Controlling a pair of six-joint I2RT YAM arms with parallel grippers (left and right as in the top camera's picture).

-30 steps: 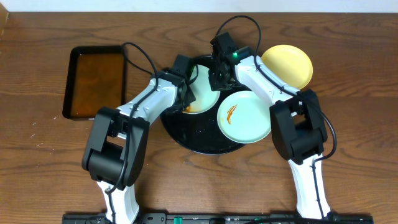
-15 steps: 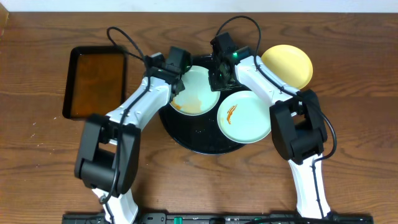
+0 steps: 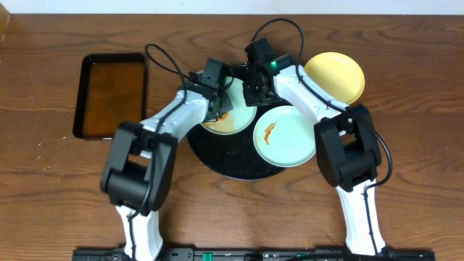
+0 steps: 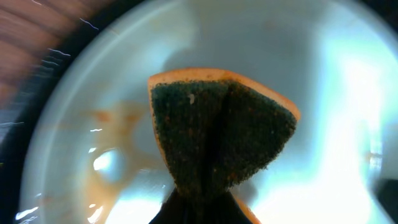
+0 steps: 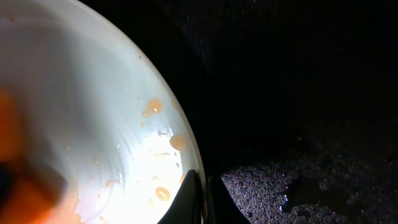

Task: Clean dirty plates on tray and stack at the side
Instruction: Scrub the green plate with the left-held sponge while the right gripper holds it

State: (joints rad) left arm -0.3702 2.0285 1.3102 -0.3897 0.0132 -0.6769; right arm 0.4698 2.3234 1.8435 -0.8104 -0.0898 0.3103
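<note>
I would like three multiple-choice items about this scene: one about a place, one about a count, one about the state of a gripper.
1. Where is the yellow plate relative to the round tray?
A) on it
B) beside it, on the table
C) under it

2. How many plates lie on the round tray?
A) one
B) two
C) three

3. In what state is the left gripper?
A) open, empty
B) shut on a sponge
C) shut on a plate rim

Key:
1 B: it lies on wood.
2 B: only the rear mint plate and the front mint plate are there.
3 B: the left wrist view shows the sponge gripped.
</note>
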